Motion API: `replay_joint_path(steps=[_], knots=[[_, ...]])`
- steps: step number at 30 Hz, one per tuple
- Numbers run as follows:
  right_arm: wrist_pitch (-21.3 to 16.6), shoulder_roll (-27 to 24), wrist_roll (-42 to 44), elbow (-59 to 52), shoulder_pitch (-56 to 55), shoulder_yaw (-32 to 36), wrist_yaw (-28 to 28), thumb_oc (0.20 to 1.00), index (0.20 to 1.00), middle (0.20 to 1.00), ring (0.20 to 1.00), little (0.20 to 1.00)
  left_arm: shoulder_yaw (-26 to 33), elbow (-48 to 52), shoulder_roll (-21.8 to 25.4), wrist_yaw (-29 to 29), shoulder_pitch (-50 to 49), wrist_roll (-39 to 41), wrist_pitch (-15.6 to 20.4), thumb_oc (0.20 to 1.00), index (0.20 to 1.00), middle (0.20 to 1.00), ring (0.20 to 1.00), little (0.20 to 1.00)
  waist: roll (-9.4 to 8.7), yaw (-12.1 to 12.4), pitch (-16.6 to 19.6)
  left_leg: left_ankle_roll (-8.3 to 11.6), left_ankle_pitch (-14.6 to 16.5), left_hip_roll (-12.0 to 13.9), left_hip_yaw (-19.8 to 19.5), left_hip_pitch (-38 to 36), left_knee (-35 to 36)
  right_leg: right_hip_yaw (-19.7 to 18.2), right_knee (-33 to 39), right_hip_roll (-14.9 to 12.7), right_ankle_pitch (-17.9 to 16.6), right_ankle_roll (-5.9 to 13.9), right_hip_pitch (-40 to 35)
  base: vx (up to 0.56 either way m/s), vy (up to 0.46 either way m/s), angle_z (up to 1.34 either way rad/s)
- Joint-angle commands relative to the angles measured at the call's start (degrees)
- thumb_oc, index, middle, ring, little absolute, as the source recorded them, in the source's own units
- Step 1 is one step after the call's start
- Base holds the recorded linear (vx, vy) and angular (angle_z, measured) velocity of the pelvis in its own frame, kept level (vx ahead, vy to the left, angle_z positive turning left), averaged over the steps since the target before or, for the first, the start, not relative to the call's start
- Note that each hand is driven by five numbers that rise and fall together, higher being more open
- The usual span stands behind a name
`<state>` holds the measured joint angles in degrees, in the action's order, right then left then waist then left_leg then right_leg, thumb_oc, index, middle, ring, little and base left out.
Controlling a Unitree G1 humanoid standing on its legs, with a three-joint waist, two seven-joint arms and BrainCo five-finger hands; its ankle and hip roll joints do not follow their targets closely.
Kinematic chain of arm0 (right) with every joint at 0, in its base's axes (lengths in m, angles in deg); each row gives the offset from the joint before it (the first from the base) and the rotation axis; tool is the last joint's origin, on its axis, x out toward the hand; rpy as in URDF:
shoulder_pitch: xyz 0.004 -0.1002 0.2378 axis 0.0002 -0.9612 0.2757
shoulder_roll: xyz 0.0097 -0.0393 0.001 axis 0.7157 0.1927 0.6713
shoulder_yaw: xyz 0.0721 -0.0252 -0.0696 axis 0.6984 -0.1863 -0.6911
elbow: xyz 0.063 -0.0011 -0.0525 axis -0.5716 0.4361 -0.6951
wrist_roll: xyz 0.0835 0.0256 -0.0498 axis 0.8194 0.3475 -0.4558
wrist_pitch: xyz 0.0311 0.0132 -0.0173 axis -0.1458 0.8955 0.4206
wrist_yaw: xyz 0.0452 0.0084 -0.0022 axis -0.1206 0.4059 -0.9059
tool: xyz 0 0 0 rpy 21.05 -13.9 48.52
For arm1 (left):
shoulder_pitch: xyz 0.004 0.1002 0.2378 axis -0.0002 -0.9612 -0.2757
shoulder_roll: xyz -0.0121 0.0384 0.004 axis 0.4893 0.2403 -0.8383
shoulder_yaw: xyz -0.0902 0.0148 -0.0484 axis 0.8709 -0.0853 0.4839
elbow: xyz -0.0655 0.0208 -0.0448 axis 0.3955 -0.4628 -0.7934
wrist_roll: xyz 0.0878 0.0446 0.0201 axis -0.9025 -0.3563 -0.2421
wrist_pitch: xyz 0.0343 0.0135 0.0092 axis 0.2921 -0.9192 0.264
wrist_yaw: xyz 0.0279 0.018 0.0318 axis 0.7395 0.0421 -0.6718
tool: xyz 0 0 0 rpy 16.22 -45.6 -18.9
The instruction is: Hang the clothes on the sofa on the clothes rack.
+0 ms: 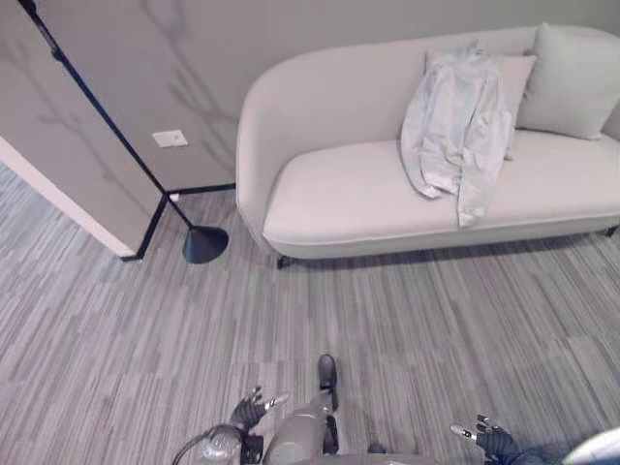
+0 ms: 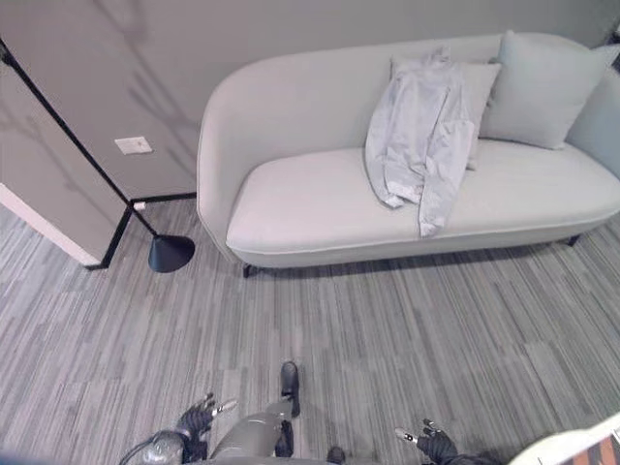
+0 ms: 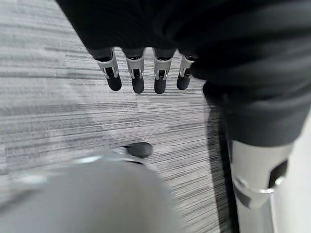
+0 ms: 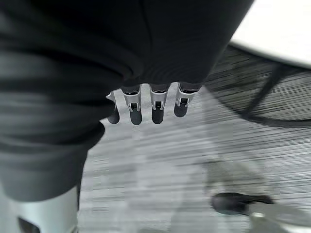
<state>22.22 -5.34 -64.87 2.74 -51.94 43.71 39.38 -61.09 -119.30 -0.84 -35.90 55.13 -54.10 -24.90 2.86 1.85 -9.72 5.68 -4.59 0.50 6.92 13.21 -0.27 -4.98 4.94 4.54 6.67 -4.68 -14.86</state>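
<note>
Striped carpet [image 1: 145, 349], jacket [image 1: 455, 136] on sofa [image 1: 329, 194]

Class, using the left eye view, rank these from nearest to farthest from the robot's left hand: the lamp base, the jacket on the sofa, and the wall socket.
From the left hand, low in the view, fingers relaxed:
1. Lamp base: on the floor, ahead and slightly left.
2. Wall socket: on the wall, beyond the lamp base.
3. Jacket: draped over a cushion and the sofa seat, far to the right.
</note>
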Motion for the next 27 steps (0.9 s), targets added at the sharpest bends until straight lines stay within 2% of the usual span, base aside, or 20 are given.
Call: replay_joint_path(steps=[1, 3, 4, 6, 7, 8, 9, 10, 11, 12, 14, 15, 16, 17, 19, 21, 22, 27], knots=[[-0.7, 0.5, -1.8, -1.1, -1.6, -1.4, -0.6, 1.000, 1.000, 1.000, 1.000, 1.000, 1.4, 1.5, 1.7, 0.3, 0.7, -1.7, 2.1, 1.000, 1.000, 1.000, 1.000, 1.000, -3.06, -0.2, 5.0, -3.58, -6.6, -2.8, 1.3, -3.8, 5.3, -1.7, -3.0, -2.1, 1.8, 7.77, -0.6, 0.37, 0.108, -0.34], [-0.7, 1.1, -2.7, -0.2, -1.4, -1.9, -1.0, 1.000, 1.000, 1.000, 1.000, 1.000, 2.3, 0.9, 1.8, -0.1, 0.6, -1.9, 2.1, 1.000, 1.000, 1.000, 1.000, 1.000, -4.03, 0.1, 6.4, -4.39, -5.0, -3.3, 1.8, -5.4, 5.3, -1.4, -6.2, -3.8, 2.0, 9.08, -0.2, 0.30, 0.091, -0.36], [-0.7, 1.1, -2.7, -0.2, -1.4, -1.9, -1.0, 1.000, 1.000, 1.000, 1.000, 1.000, 2.3, 0.9, 1.8, -0.1, 0.6, -1.9, 2.1, 1.000, 1.000, 1.000, 1.000, 1.000, -4.07, 0.1, 6.4, -4.40, -5.0, -3.3, 1.8, -5.4, 5.3, -1.5, -6.2, -3.9, 2.1, 9.09, -0.2, 0.20, 0.068, -0.23], [-0.6, 1.3, -4.1, 0.1, -1.0, -2.4, -1.4, 1.000, 1.000, 1.000, 1.000, 1.000, 3.3, 1.0, 2.2, -0.2, 0.5, -1.5, 2.1, 1.000, 1.000, 1.000, 1.000, 1.000, -5.03, 1.1, 7.3, -5.22, -3.1, -4.0, 2.4, -7.1, 5.3, -0.3, -11.9, -5.9, 0.0, 11.21, 1.2, 0.25, 0.083, -0.06], [-0.6, 1.4, -4.2, -0.1, -0.9, -2.5, -1.4, 1.000, 1.000, 1.000, 1.000, 1.000, 3.4, 1.3, 2.4, -0.1, 0.6, -1.3, 2.0, 1.000, 1.000, 1.000, 1.000, 1.000, -5.39, 1.4, 7.3, -5.67, -2.4, -4.4, 2.6, -7.9, 5.3, 0.5, -16.4, -6.9, -2.2, 12.59, 3.0, 0.23, 0.091, -0.02], [-0.5, 1.3, -4.0, 0.2, -0.5, -2.4, -1.4, 1.000, 1.000, 1.000, 1.000, 1.000, 3.4, 1.4, 2.5, -0.1, 0.8, -1.1, 1.9, 1.000, 1.000, 1.000, 1.000, 1.000, -5.68, 1.6, 7.0, -6.30, -1.6, -4.8, 2.7, -9.0, 5.2, 1.0, -22.3, -7.8, -6.6, 14.43, 5.7, 0.21, 0.124, -0.02], [-0.4, 1.1, -3.8, 0.0, 0.1, -2.0, -1.3, 1.000, 1.000, 1.000, 1.000, 1.000, 3.3, 1.6, 2.9, -0.2, 1.2, -1.1, 1.7, 1.000, 1.000, 1.000, 1.000, 1.000, -5.49, 1.2, 5.7, -7.54, -0.2, -4.8, 2.5, -11.7, 5.3, 2.2, -33.2, -8.6, -14.3, 16.26, 10.7, 0.21, 0.150, 0.00], [-0.2, 1.1, -3.1, -0.1, 0.3, -1.8, -1.2, 1.000, 1.000, 1.000, 1.000, 1.000, 2.8, 1.5, 3.3, -0.1, 1.5, -1.1, 1.4, 1.000, 1.000, 1.000, 1.000, 1.000, -5.14, 0.7, 4.7, -8.13, 0.5, -4.5, 2.3, -13.1, 5.3, 3.7, -38.3, -8.7, -16.5, 15.90, 13.3, 0.19, 0.151, -0.08], [-0.2, 1.2, -3.1, -0.6, 0.3, -1.7, -1.1, 1.000, 1.000, 1.000, 1.000, 1.000, 2.6, 1.4, 3.6, -0.2, 1.6, -1.4, 1.2, 1.000, 1.000, 1.000, 1.000, 1.000, -4.28, 0.4, 4.3, -8.49, 1.0, -3.8, 1.9, -14.2, 5.3, 5.6, -42.0, -9.5, -15.8, 14.76, 15.7, 0.19, 0.111, 0.00], [-0.2, 1.5, -3.0, -0.6, 0.2, -1.8, -0.8, 1.000, 1.000, 1.000, 1.000, 1.000, 2.4, 1.6, 3.9, -0.2, 1.9, -1.6, 1.1, 1.000, 1.000, 1.000, 1.000, 1.000, -3.31, 0.4, 4.1, -8.42, 1.7, -2.8, 1.7, -15.1, 5.3, 8.5, -43.2, -11.6, -14.0, 13.87, 18.5, 0.20, 0.064, 0.38], [-0.2, 1.5, -2.9, -0.6, -0.1, -1.6, -0.7, 1.000, 1.000, 1.000, 1.000, 1.000, 2.1, 1.7, 4.0, -0.2, 2.3, -1.9, 1.2, 1.000, 1.000, 1.000, 1.000, 1.000, -3.08, -0.6, 3.7, -7.98, 2.9, -2.6, 0.5, -16.5, 5.3, 12.9, -37.2, -15.3, -10.2, 12.33, 19.6, 0.21, -0.034, 0.57], [-0.2, 1.3, -2.8, -0.7, -0.2, -1.4, -0.5, 1.000, 1.000, 1.000, 1.000, 1.000, 1.9, 1.4, 4.1, -0.3, 2.8, -2.0, 1.3, 1.000, 1.000, 1.000, 1.000, 1.000, -2.72, -0.9, 3.5, -7.43, 4.0, -2.1, 0.1, -17.2, 5.3, 14.8, -32.0, -16.4, -7.9, 11.75, 20.1, 0.20, -0.117, 0.31], [-0.1, 1.3, -2.6, -0.8, -0.2, -1.3, -0.5, 1.000, 1.000, 1.000, 1.000, 1.000, 1.5, 1.1, 4.1, -0.5, 3.2, -2.0, 1.4, 1.000, 1.000, 1.000, 1.000, 1.000, -3.02, -1.5, 3.1, -6.94, 4.4, -2.3, -0.8, -17.8, 5.3, 15.2, -26.2, -16.7, -7.9, 12.00, 20.5, 0.20, -0.161, 0.44], [-0.1, 1.3, -2.2, -0.7, -0.2, -1.2, -0.4, 1.000, 1.000, 1.000, 1.000, 1.000, 1.0, 0.9, 4.0, -0.7, 3.8, -2.2, 1.6, 1.000, 1.000, 1.000, 1.000, 1.000, -3.52, -2.2, 2.8, -6.41, 5.1, -2.5, -1.8, -18.7, 5.3, 13.9, -18.4, -16.3, -8.9, 12.68, 20.4, 0.20, -0.175, 0.54], [0.1, 1.8, -2.2, 0.7, -0.3, -1.3, -0.2, 1.000, 1.000, 1.000, 1.000, 1.000, 0.6, 0.3, 3.8, -1.1, 4.2, -3.0, 2.1, 1.000, 1.000, 1.000, 1.000, 1.000, -4.63, -3.2, 2.8, -5.83, 6.5, -2.9, -3.0, -19.8, 5.3, 8.7, -9.2, -15.2, -12.1, 14.59, 21.3, 0.21, -0.163, 0.54], [0.3, 2.3, -2.7, 1.2, -0.4, -1.8, -0.5, 1.000, 1.000, 1.000, 1.000, 1.000, 0.6, 0.3, 3.7, -0.9, 4.0, -2.9, 2.1, 1.000, 1.000, 1.000, 1.000, 1.000, -5.48, -3.3, 2.5, -5.27, 7.1, -2.5, -3.1, -21.2, 5.3, 4.8, -6.6, -14.6, -15.2, 16.00, 21.3, 0.16, -0.191, 0.73], [0.3, 2.4, -2.7, 0.8, -0.6, -1.9, -0.5, 1.000, 1.000, 1.000, 1.000, 1.000, 0.5, 0.3, 3.7, -0.9, 3.8, -3.0, 2.2, 1.000, 1.000, 1.000, 1.000, 1.000, -5.74, -3.3, 2.6, -5.16, 7.1, -2.4, -3.2, -21.3, 5.3, 4.5, -6.9, -14.6, -15.9, 16.16, 21.2, 0.12, -0.195, 0.79], [0.3, 2.4, -3.0, 0.2, -1.7, -1.6, -0.7, 1.000, 1.000, 1.000, 1.000, 1.000, 0.2, -1.8, 3.0, -1.3, 3.3, -5.0, 1.9, 1.000, 1.000, 1.000, 1.000, 1.000, -6.27, -3.1, 4.5, -4.68, 7.9, -2.0, -3.4, -22.2, 5.3, 5.6, -3.5, -14.8, -14.5, 15.99, 17.4, 0.09, -0.149, 0.28]])
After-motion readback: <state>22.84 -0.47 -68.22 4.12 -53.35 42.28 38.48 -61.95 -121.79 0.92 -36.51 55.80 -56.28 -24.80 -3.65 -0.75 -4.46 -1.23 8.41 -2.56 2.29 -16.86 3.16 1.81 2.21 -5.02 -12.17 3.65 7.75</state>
